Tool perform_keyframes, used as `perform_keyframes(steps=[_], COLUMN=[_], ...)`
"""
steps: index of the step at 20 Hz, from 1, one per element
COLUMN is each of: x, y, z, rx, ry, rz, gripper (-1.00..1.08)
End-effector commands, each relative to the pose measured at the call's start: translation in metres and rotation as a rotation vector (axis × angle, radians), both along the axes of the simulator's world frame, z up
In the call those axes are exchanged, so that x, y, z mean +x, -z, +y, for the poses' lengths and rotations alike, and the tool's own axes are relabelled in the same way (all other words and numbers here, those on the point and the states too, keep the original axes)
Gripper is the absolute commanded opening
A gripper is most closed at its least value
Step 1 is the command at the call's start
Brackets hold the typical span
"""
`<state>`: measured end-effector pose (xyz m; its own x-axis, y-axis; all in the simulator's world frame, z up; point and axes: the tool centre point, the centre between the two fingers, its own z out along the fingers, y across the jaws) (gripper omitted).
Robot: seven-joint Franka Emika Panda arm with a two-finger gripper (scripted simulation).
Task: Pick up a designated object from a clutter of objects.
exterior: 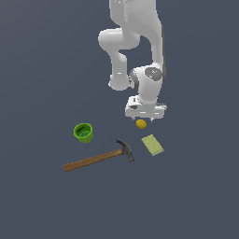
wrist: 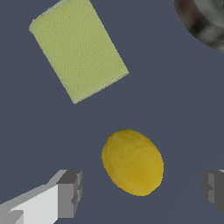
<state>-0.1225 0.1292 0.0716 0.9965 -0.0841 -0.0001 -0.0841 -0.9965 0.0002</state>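
Lemon-like fruit (wrist: 132, 162): one, yellow-orange, smooth, slightly oval. In the wrist view its long axis runs on a diagonal, roughly parallel to the long sides of the block. It lies on the dark surface (exterior: 42, 205) directly below the claw (exterior: 144, 116), between the two spread fingers (wrist: 65, 192), touching neither. Claw is open, holding nothing.

Count, exterior view:
- fruit (exterior: 141, 123), one, just under the arm's hand.
- flat pale yellow-green block (exterior: 152, 144), one, rectangular, lying near the fruit, apart from it, on the exterior view's right.
- claw hammer (exterior: 98, 158), one, wooden handle, dark head; the head end is nearest the block, the handle runs off toward the exterior view's left.
- green cup (exterior: 83, 132), one, upright, mouth up, well apart from the fruit on the exterior view's left.
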Motion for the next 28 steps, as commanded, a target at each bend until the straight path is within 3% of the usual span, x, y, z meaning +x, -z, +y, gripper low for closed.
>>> perform_keyframes(steps=[1, 9, 17, 18, 28], x=[-0.001, -0.001, -0.001, -0.001, -0.001], y=[0.007, 0.038, 0.043, 0.043, 0.043], z=[0.000, 0.000, 0.000, 0.000, 0.000], rx=[0.000, 0.000, 0.000, 0.000, 0.000], ry=[0.000, 0.001, 0.001, 0.001, 0.001], rz=[0.001, 0.000, 0.000, 0.000, 0.000], gripper=[1.00, 1.00, 1.00, -1.00, -1.00])
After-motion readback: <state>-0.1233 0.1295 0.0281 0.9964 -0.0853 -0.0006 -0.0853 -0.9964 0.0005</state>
